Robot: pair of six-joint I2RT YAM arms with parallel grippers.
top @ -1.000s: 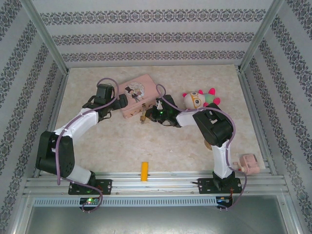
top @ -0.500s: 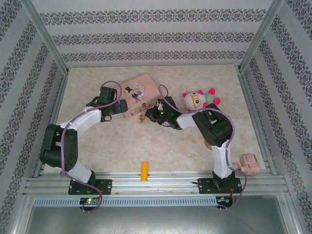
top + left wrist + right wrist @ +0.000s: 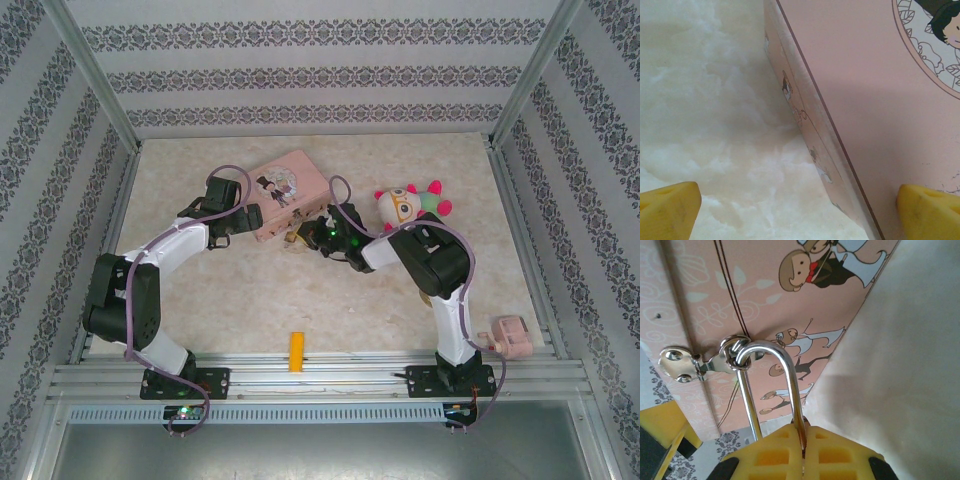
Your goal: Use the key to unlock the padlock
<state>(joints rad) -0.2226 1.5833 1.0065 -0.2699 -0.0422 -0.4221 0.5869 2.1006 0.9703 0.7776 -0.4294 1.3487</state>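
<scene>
Two arms: both reach out to the pink tin (image 3: 285, 188) on the table (image 3: 380, 300), one at each end of its near side.
L gripper (image 3: 799, 212): released, jaws wide apart. Yellow fingertips (image 3: 667, 210) straddle the tin's edge, one tip over bare table, the other over the lid side. Touching or not, can't tell.
R gripper (image 3: 802, 455): clenched, yellow pads (image 3: 775, 455) pressed tog. w/ no gap.
Padlock (image 3: 793, 390): straight ahead of R gripper, right at the pad tips. Only the silver shackle shows; the body is hidden behind the pads. One leg runs into the seam btw the pads, the other drops behind one pad.
Grip: whether the pads pinch the shackle leg or sth hidden below, can't tell.
Hasp (image 3: 680, 362): silver, on the tin's front wall just beyond R gripper. The top of the shackle's U is threaded thru its ring.
Plush toy (image 3: 405, 205): near, to R gripper's right, beside that arm.
Yellow block (image 3: 296, 351): well apart from both grippers, back toward the arm bases by the near rail.
Small pink object (image 3: 510, 335): well apart, back and to the right of R gripper, by the base rail.
</scene>
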